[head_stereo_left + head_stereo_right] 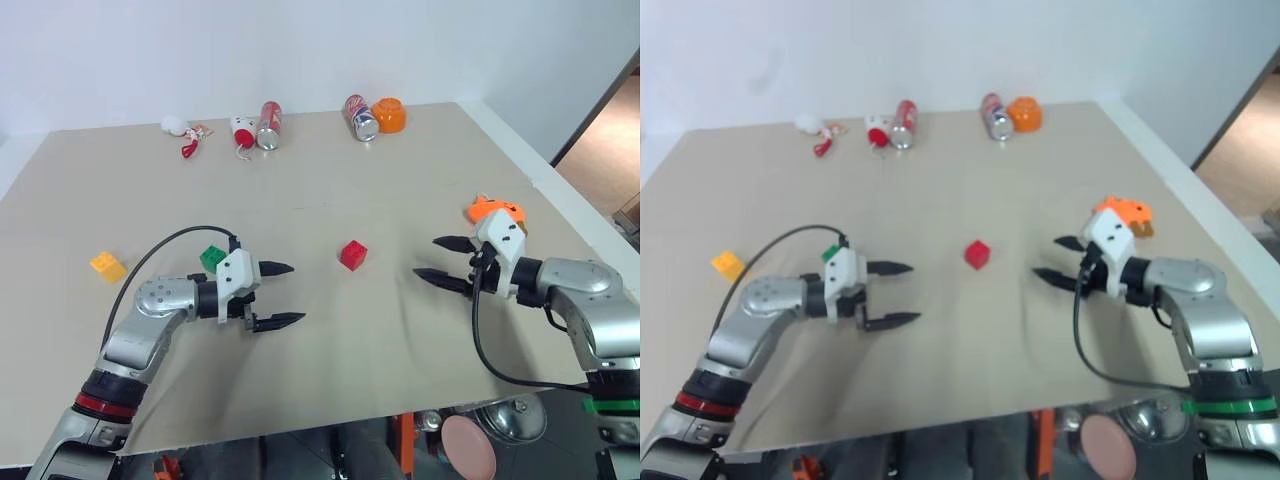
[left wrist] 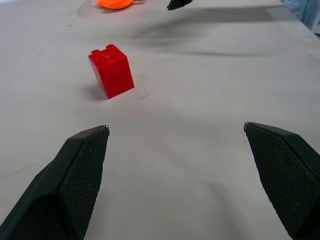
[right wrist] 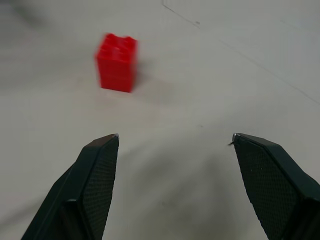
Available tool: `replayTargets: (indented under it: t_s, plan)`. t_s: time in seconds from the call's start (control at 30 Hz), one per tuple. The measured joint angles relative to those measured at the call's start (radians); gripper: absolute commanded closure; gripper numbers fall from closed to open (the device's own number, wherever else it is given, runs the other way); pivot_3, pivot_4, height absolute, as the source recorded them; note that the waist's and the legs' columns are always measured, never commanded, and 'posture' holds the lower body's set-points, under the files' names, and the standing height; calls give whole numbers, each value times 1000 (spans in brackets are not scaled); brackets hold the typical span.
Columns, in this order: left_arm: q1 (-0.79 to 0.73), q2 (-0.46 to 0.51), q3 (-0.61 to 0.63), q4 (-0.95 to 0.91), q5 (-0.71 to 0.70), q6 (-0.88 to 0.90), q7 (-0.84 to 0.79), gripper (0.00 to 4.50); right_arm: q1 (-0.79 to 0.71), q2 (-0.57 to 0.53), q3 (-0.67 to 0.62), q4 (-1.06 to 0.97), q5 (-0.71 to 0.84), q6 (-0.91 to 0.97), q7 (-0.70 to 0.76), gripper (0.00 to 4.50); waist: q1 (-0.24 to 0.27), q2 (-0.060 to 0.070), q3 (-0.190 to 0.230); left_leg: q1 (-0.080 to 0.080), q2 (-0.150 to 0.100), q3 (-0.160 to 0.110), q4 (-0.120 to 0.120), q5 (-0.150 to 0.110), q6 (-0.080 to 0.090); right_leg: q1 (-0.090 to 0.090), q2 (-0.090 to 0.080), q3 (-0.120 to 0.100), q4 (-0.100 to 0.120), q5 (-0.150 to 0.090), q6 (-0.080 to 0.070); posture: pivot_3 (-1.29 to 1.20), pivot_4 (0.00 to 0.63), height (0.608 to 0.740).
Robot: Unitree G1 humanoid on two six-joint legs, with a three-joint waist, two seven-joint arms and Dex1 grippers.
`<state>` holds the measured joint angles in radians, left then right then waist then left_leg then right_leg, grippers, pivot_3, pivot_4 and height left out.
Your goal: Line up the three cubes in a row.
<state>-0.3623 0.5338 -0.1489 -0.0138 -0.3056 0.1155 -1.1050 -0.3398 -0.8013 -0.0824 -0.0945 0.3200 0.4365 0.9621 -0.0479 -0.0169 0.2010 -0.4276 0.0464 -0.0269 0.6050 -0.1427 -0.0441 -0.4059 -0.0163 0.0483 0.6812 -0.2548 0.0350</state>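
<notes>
1. A beige tabletop [image 1: 330, 390] carries three small studded cubes, scattered and not yet in a row: the red cube [image 1: 352, 254] near the middle, the green cube [image 1: 212, 258] to its left, half hidden behind the left arm, and the yellow cube [image 1: 108, 266] well apart at the far left
2. The left hand [image 1: 276, 295] hovers just beside the green cube with its two black fingers spread wide and nothing between them, pointing toward the red cube
3. The right hand [image 1: 440, 260] faces the red cube from the other side, fingers also wide and holding nothing; an orange toy [image 1: 495, 211] lies just behind its wrist
4. Likely risk: both hands point at the same red cube, so if both close in they could collide or knock it away
5. Another risk: the left arm sits so close to the green cube that a sweep could nudge it out of place, and the right wrist could brush the orange toy
6. The head views show all three cubes plus cans and an orange bowl [image 1: 389, 115] along the far edge
7. The left wrist view shows the red cube's studs and its slightly tilted stance, with the other hand's fingertip beyond; the right wrist view shows the same cube ahead, off centre between its fingers [image 3: 95, 170]
</notes>
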Motion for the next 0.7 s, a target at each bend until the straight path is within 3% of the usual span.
replayTargets:
  t_s: [0.23,0.7]
  plan:
    - [0,-3,1,36,-1,-11,-1,0,15,80,77,-76,-4,55,-65,755,1,0,0,-1,0,1,1,2,1,0,0,2,0,1,-1,0,150,740]
    - [3,-21,11,2,-41,2,37,0,-76,183,130,13,-86,40,-164,755,1,-1,0,-2,0,1,-1,2,1,-2,2,4,0,4,4,0,150,740]
